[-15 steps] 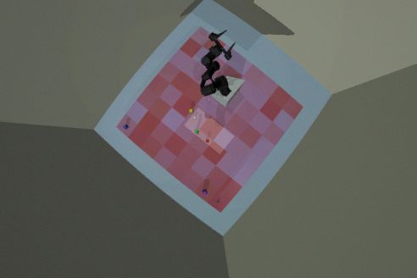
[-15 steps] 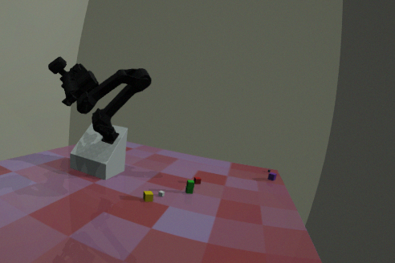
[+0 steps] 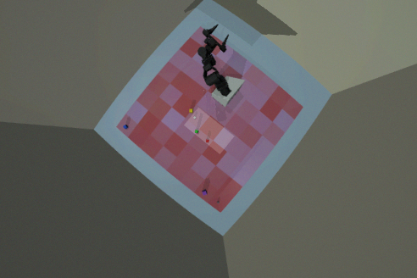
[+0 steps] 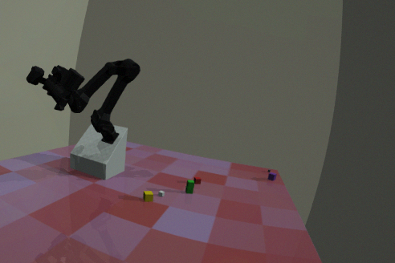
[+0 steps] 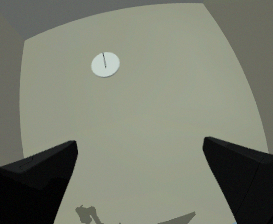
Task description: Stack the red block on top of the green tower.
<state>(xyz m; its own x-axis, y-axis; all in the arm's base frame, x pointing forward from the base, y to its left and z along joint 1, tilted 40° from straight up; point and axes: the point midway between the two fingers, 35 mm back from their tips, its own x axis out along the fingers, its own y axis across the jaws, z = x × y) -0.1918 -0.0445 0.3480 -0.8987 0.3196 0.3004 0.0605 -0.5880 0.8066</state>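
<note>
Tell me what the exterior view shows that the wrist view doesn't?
Only the exterior view shows the blocks: the red block beside the green tower, plus yellow, white and purple blocks on the checkered table. Only the wrist view shows the open tool from behind its fingers, pointing at a wall with a pale disc. Both show the tool empty, far from the blocks.

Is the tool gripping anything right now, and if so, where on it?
Nothing is held. The tool is open and points away from the table; the red block sits on the floor beside the green tower.
</note>
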